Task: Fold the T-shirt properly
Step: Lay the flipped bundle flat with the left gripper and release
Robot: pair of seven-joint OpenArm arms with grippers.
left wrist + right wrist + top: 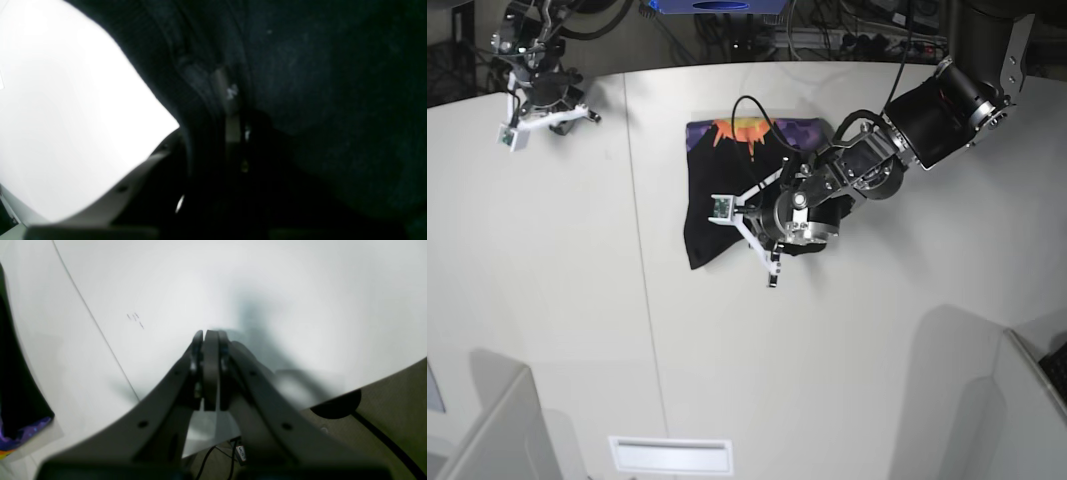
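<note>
The T-shirt (727, 190) lies on the white surface (547, 300), toward the far side and a little right of the middle. It is bunched into a roughly upright block whose long axis runs from far to near: an orange and purple print shows along its far edge, and plain black cloth tapers to a point at its near left corner.

The left hand (772, 228) is right on the shirt's near right part, with its white camera bracket reaching left over the black cloth. From its own wrist view black fabric (317, 100) fills almost everything and folds in around the fingers, which sit nearly together. It looks clamped on a fold of the shirt, though the dark, blurred view makes that a judgement and not a plain sight.

The right hand (545, 118) is well apart, at the far left corner of the surface, with its fingers (210, 350) pressed together on nothing; its wrist view catches only a sliver of the shirt (15, 380) at the left edge.

So the shirt lies to the right of the idle hand, and the left arm is far the nearer one. Any coming fold likely turns on the left hand carrying its cloth across the shirt's long axis.
</note>
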